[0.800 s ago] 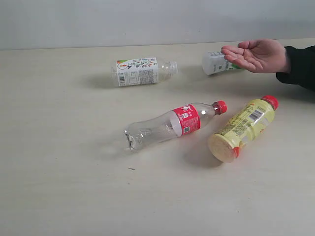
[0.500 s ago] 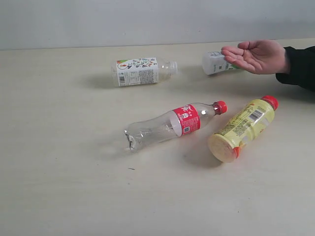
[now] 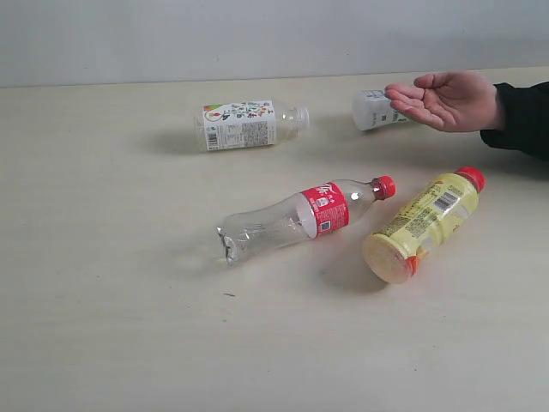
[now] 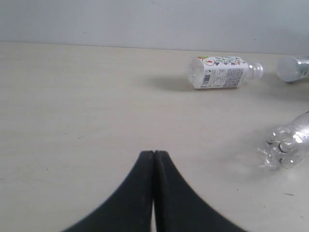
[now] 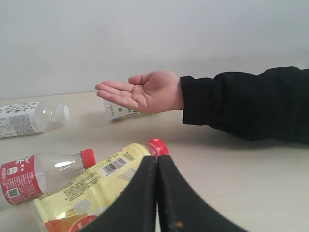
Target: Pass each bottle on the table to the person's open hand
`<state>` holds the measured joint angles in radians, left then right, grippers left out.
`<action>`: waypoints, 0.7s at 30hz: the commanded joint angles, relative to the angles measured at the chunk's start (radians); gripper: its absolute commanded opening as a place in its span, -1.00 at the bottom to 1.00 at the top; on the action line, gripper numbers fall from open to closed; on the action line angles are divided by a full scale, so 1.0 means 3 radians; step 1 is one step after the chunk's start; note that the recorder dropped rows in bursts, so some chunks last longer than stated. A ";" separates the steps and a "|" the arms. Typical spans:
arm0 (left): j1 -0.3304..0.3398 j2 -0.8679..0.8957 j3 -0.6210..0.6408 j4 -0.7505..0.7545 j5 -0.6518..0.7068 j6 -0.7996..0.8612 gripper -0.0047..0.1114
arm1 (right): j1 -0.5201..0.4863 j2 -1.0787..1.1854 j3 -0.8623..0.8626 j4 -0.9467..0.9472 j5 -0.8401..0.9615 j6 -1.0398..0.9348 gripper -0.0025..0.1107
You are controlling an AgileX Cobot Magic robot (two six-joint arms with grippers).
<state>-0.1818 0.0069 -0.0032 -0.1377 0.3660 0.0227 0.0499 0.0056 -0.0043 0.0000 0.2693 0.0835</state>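
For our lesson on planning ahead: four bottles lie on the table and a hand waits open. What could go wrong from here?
1. The yellow bottle lies on its side and could roll if nudged.
2. The far bottle lies partly hidden behind the hand; reaching for it risks bumping that hand.

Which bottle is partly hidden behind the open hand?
The back-right bottle, partly behind the hand; the other white-labelled bottle, red-labelled bottle and yellow bottle lie apart from it.

Bright, even light; soft shadows.
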 commanded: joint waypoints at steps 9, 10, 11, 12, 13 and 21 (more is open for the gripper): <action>0.0010 -0.0023 0.0011 -0.0315 -0.0341 -0.0003 -0.90 | -0.0011 -0.0019 0.0014 0.0000 -0.0015 -0.0001 -0.96; 0.0010 -0.0023 0.0011 -0.0459 -0.0473 -0.0003 -0.90 | -0.0011 -0.0019 0.0014 0.0000 -0.0015 -0.0001 -0.96; 0.0010 -0.0023 0.0011 -0.0557 -0.0624 -0.0003 -0.90 | -0.0011 -0.0019 0.0014 0.0000 -0.0015 -0.0001 -0.96; 0.0010 -0.0023 0.0011 -0.0645 -0.0760 -0.0003 -0.90 | -0.0011 -0.0019 0.0014 0.0000 -0.0015 -0.0001 -0.96; 0.0010 -0.0023 0.0011 -0.0737 -0.0882 -0.0003 -0.90 | -0.0011 -0.0019 0.0014 0.0000 -0.0015 -0.0001 -0.96; 0.0010 -0.0023 0.0011 -0.1077 -0.1750 -0.0469 -0.90 | -0.0011 -0.0019 0.0014 0.0000 -0.0015 -0.0001 -0.96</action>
<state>-0.1818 0.0069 0.0004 -0.4251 -0.0397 -0.0505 0.0499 0.0056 -0.0043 0.0000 0.2693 0.0835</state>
